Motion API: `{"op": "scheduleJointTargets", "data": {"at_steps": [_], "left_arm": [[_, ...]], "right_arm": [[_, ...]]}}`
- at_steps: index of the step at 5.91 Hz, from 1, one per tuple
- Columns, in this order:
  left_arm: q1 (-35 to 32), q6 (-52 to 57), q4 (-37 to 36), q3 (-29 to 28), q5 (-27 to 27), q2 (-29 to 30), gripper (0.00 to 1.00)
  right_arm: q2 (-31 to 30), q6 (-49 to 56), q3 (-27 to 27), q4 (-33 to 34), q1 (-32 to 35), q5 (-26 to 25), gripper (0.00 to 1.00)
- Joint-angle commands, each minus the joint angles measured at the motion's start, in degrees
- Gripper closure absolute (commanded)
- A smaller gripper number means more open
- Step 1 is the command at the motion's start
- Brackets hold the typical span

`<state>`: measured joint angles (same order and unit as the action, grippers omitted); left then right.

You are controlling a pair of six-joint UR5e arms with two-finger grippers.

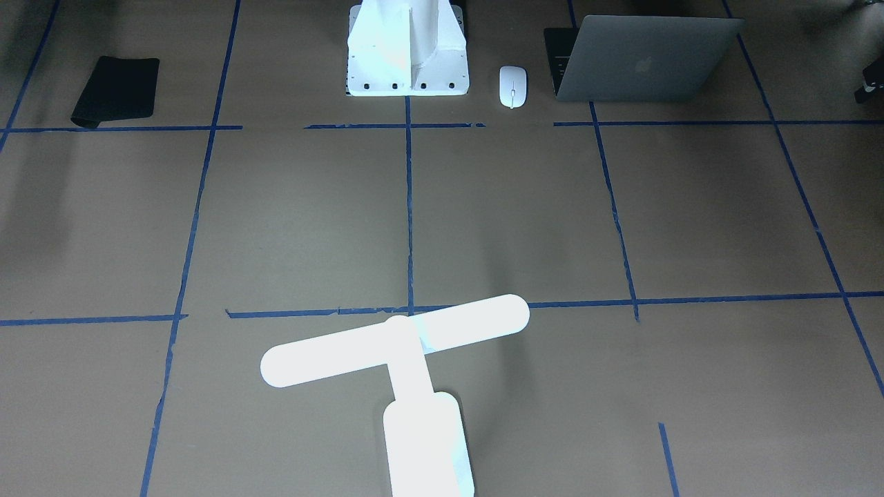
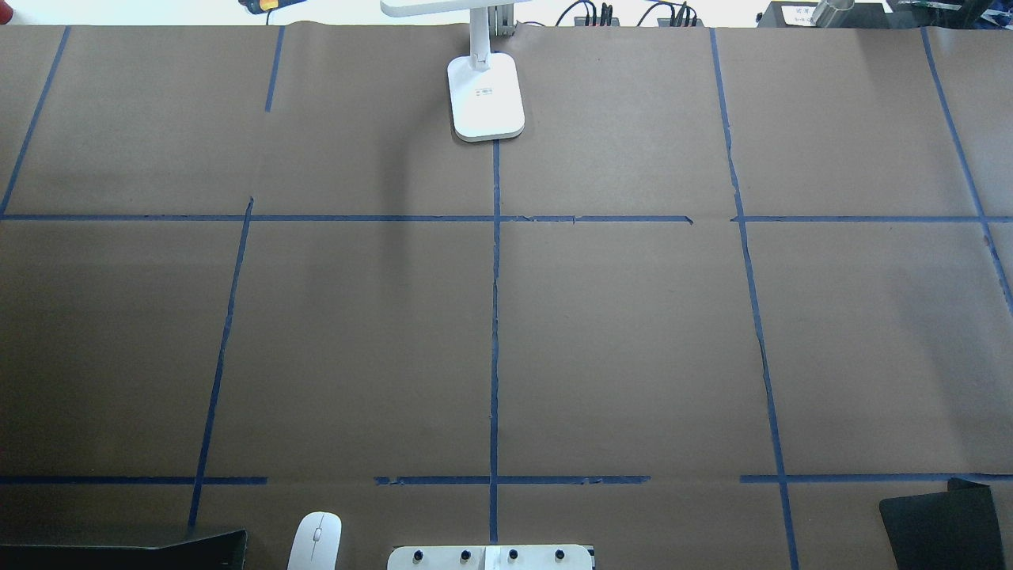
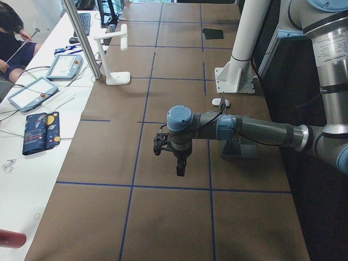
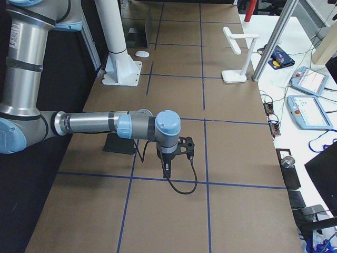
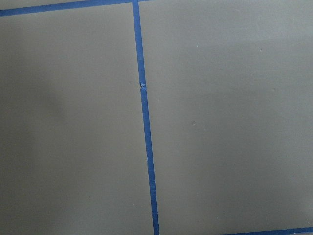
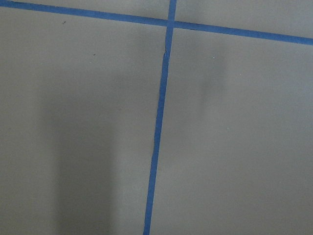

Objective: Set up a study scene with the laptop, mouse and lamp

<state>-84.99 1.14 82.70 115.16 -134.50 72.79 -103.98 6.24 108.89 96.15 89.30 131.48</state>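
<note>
The laptop (image 1: 642,65) stands half open at the robot's edge of the table, lid toward the front-facing camera; its edge also shows in the overhead view (image 2: 119,550). The white mouse (image 1: 512,86) lies between the laptop and the pedestal, and also shows in the overhead view (image 2: 315,541). The glowing lamp (image 1: 397,342) stands upright at the far edge on the centre line, base (image 2: 485,99) flat. My left gripper (image 3: 179,163) hangs over bare paper at the left end. My right gripper (image 4: 166,168) hangs over bare paper at the right end. I cannot tell whether either is open. Both wrist views show only paper and tape.
A black soft pad (image 1: 116,90) lies near the robot's edge on my right side. The white bolted pedestal (image 1: 407,55) stands at the middle of that edge. Blue tape lines (image 2: 495,317) grid the brown paper. A side table with tablets (image 3: 32,92) and an operator lies beyond the lamp.
</note>
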Motion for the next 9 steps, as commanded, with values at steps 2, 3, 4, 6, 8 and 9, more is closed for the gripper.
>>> {"op": "scheduleJointTargets", "data": {"at_steps": [2, 3, 4, 6, 8, 9], "left_arm": [[0.00, 0.00, 0.00, 0.15, 0.02, -0.01, 0.00], [0.35, -0.17, 0.09, 0.16, 0.46, 0.34, 0.00], [0.35, -0.61, 0.44, 2.51, 0.38, 1.64, 0.00], [0.35, -0.53, 1.84, 4.46, 0.29, 6.54, 0.00], [1.14, -0.27, 4.20, 4.64, -0.06, 7.82, 0.00], [6.45, -0.26, 9.18, 4.73, -2.50, 7.20, 0.00]], "right_arm": [[0.00, 0.00, 0.01, 0.00, 0.00, 0.00, 0.00], [0.00, 0.08, 0.18, 0.00, 0.00, 0.00, 0.00], [0.09, 0.08, 0.27, 0.00, 0.00, 0.00, 0.00], [0.09, 0.00, 0.53, 0.00, 0.00, 0.00, 0.00], [0.09, 0.08, 0.53, 0.00, 0.00, 0.00, 0.00], [0.09, 0.08, 0.53, 0.00, 0.00, 0.00, 0.00]]}}
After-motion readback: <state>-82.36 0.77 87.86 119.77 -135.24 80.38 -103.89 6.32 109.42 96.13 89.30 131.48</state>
